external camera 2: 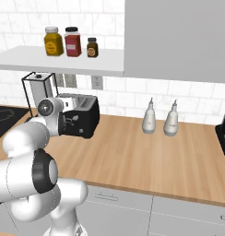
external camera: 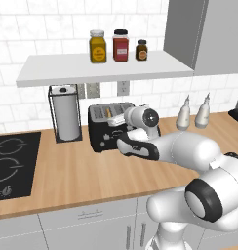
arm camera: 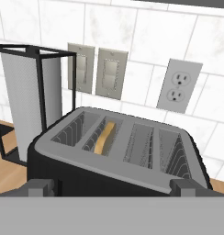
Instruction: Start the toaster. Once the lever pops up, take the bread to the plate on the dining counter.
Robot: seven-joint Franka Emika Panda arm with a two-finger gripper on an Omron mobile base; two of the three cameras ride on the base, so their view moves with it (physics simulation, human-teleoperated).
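Toaster [arm camera: 118,151], black, four-slot: bread [arm camera: 105,136] seated in second slot for toasting; gripper [arm camera: 112,187] spread wide, empty, poised at its front near the lever.

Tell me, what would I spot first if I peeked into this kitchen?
Probably the big white robot arm reaching over the wood worktop toward the black toaster by the tiled wall. A slice of bread sits in the toaster's second slot from the left in the hand view. Up on the white shelf stand three jars.
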